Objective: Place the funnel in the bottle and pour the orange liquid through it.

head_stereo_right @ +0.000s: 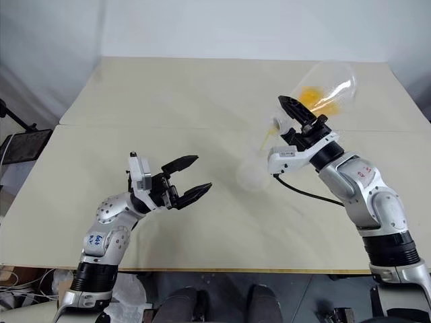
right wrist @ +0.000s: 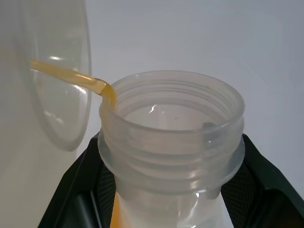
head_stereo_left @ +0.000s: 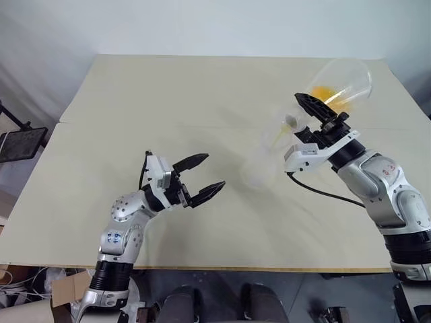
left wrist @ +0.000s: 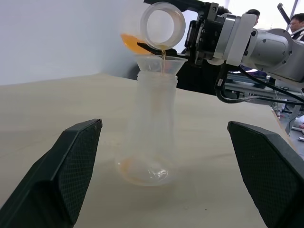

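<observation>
Left wrist view: clear funnel (left wrist: 160,63) atop bottle (left wrist: 151,128)

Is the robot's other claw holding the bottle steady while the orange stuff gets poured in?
No: the left gripper hangs open beside the bottle, its fingers well apart from it, so the bottle stands on the table unheld.

beige table (head_stereo_left: 168,101) | black mesh stand (head_stereo_left: 20,145) at its left edge
</observation>
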Controlling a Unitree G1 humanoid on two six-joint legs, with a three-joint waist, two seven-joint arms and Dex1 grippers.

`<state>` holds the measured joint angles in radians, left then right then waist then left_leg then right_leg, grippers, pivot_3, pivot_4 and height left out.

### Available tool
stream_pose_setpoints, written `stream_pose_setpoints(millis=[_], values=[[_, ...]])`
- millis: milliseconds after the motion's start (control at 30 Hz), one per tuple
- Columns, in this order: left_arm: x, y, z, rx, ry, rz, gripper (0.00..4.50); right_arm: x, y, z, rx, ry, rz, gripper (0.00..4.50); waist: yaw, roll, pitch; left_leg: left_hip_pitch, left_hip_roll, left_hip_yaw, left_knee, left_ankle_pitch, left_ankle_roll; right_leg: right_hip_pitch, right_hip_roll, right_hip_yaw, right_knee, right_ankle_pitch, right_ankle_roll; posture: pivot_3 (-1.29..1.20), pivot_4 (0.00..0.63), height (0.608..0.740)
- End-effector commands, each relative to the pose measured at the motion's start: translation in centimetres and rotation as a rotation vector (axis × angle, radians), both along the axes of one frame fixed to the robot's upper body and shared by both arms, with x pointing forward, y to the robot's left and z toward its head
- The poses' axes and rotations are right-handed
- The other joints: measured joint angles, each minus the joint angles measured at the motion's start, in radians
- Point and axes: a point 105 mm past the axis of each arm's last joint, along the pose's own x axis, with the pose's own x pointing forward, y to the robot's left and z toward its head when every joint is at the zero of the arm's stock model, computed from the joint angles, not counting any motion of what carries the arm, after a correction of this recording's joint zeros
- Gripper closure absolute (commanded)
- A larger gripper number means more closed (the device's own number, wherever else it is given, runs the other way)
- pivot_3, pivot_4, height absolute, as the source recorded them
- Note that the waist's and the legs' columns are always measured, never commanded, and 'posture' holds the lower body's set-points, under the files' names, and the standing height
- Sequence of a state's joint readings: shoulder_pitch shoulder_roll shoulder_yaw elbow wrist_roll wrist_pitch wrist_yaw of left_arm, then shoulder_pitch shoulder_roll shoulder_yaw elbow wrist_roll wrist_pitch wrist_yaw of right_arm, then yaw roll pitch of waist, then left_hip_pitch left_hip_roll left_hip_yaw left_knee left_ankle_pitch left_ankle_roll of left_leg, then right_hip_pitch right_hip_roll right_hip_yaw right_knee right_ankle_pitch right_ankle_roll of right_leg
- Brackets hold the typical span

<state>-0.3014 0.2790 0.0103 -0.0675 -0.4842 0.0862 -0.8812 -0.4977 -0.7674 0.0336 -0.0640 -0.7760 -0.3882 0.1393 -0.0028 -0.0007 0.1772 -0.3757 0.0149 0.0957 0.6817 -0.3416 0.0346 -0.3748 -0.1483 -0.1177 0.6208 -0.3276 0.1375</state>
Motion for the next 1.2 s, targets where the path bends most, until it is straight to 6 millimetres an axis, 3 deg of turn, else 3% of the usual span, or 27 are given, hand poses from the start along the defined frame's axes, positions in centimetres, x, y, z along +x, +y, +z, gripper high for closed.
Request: stream_pose_setpoints(millis=[33,1200], values=[[-0.17,-0.37,0.86,-0.005,-0.047,-0.009,0.0,-0.27,-0.52,1.67,0.003,-0.078,-0.021,2.03,-0.001,0.0,0.0,0.0,0.0,0.0,0.0,0.0,0.0,0.0,0.0,0.0,0.0,0.0,0.0,0.0,0.15,0.74],[-0.45,-0.73,0.89,-0.024,-0.052,-0.005,0.0,-0.2,-0.17,1.24,-0.063,-0.113,-0.029,2.03,0.0,0.0,0.0,0.0,0.0,0.0,0.0,0.0,0.0,0.0,0.0,0.0,0.0,0.0,0.0,0.0,0.15,0.74]])
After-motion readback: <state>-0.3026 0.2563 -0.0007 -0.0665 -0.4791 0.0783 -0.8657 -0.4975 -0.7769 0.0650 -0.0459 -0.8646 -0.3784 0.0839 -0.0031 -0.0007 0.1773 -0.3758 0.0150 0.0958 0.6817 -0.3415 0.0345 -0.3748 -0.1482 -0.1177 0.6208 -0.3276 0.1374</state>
